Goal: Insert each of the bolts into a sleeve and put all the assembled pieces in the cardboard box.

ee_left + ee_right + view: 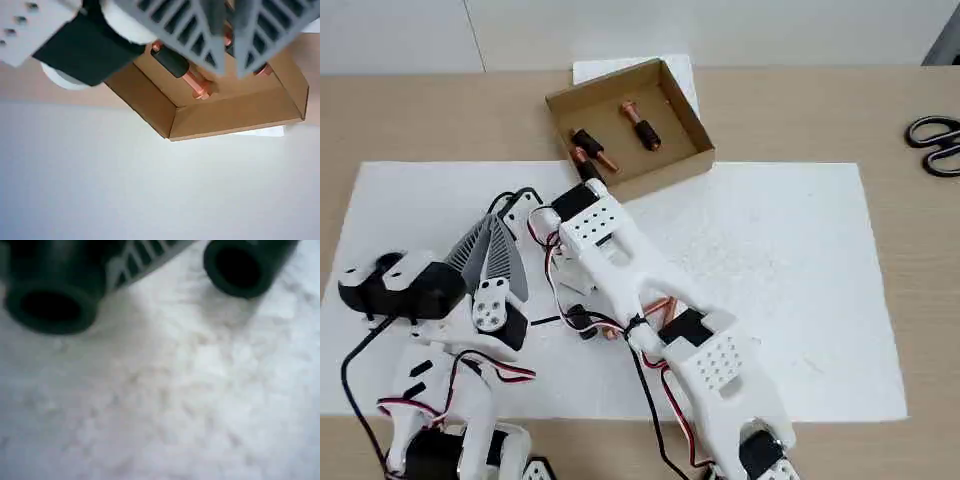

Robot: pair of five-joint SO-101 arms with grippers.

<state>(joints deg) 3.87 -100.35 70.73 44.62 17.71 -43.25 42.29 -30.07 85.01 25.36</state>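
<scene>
The cardboard box (630, 115) stands at the back of the table with three assembled pieces in it, each a black sleeve on a copper bolt (642, 127) (590, 150). In the left wrist view the box (225, 112) lies just ahead, more than one assembled piece (182, 75) inside. My left gripper (500, 222) is shut on nothing, over the white mat left of the box. My right arm (620, 250) bends down low over the mat. Two black sleeves (50, 297) (242, 265) show end-on, very close, in the right wrist view. Copper bolts (660, 305) (610, 333) lie partly hidden under the right arm.
A white mat (790, 280) covers most of the table. Scissors (935, 145) lie at the far right edge. A white sheet (595, 70) sticks out behind the box. The two arms are close together, with cables between them.
</scene>
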